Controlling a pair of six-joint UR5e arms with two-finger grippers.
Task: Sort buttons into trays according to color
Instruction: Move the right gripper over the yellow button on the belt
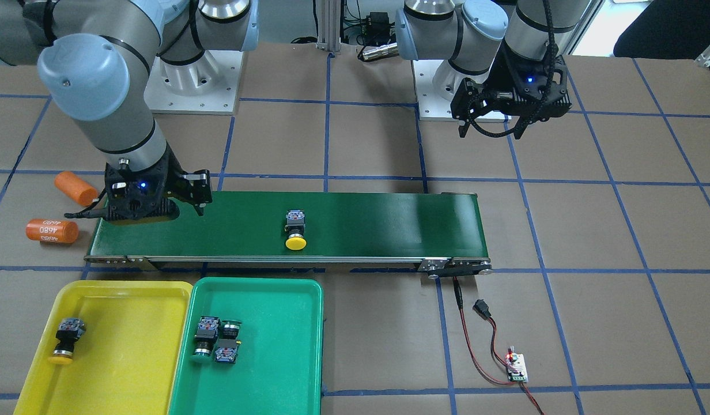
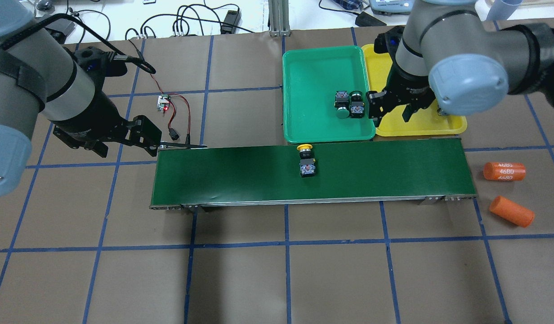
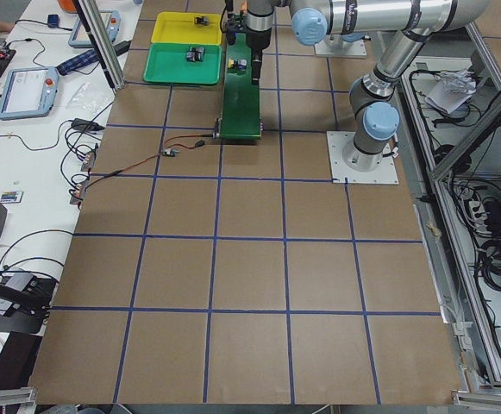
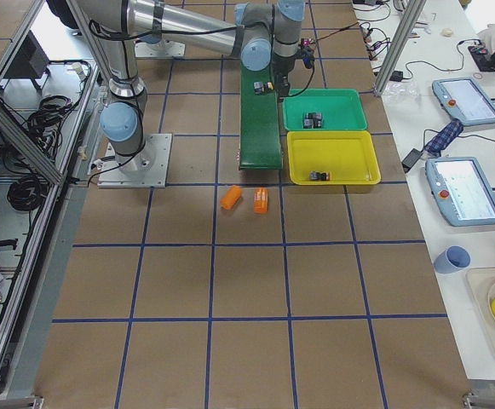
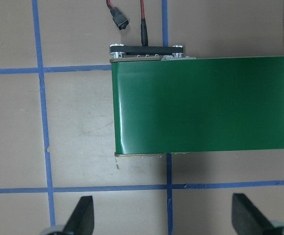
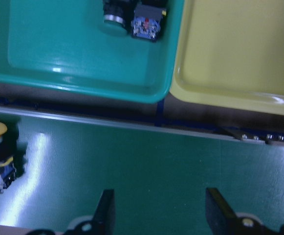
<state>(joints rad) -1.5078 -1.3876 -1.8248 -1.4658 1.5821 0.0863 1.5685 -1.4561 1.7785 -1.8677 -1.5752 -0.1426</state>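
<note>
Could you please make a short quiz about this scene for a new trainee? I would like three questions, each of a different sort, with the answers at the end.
1. True or false: the green tray holds two green buttons.
2. Where does the yellow button that is not yet sorted lie? A: on the conveyor belt. B: in the yellow tray. C: in the green tray.
3. Fill in the missing word: the left hand and the right hand are both ___ (open or shut), with nothing between their fingers.
Key: 1 true. 2 A. 3 open.
</note>
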